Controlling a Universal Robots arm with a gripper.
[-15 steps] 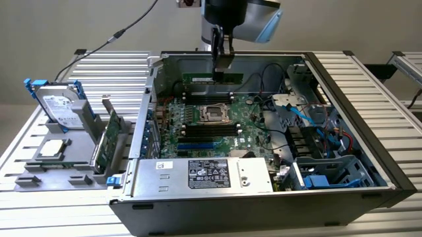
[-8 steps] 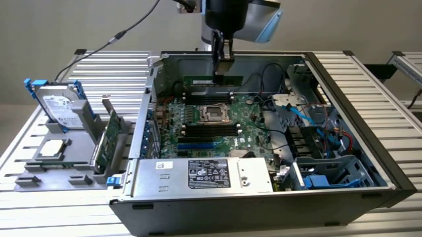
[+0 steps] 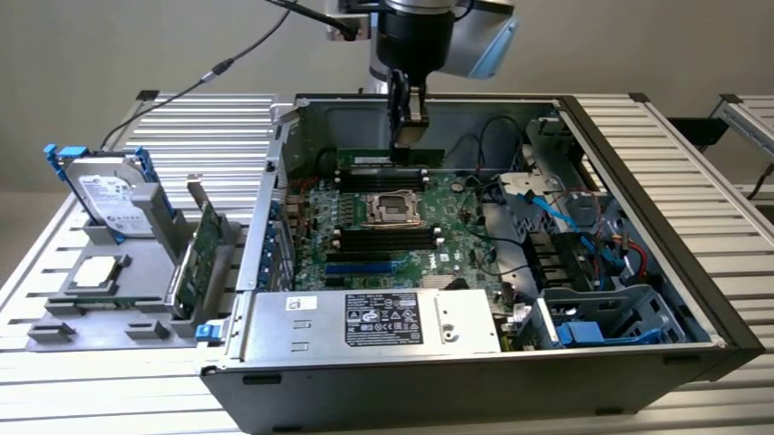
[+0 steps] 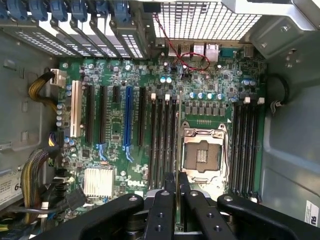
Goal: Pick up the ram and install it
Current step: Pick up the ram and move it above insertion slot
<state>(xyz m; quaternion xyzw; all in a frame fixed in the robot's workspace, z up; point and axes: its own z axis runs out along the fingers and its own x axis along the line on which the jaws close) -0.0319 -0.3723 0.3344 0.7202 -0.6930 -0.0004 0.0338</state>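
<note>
A robot gripper (image 3: pixel 409 136) hangs inside an open desktop computer case (image 3: pixel 423 399), its jaws closed on the ram (image 3: pixel 362 156), a thin green stick. The ram stands on edge over the black memory slots (image 4: pixel 161 135) beside the empty CPU socket (image 4: pixel 202 152) on the motherboard (image 4: pixel 115 75). Whether it touches a slot cannot be told.

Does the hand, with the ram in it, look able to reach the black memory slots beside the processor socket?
Probably yes. The hand holds the ram edge-down in the open case, above the memory slots beside the processor socket. No cable or card seems to cross the gap between them.
</note>
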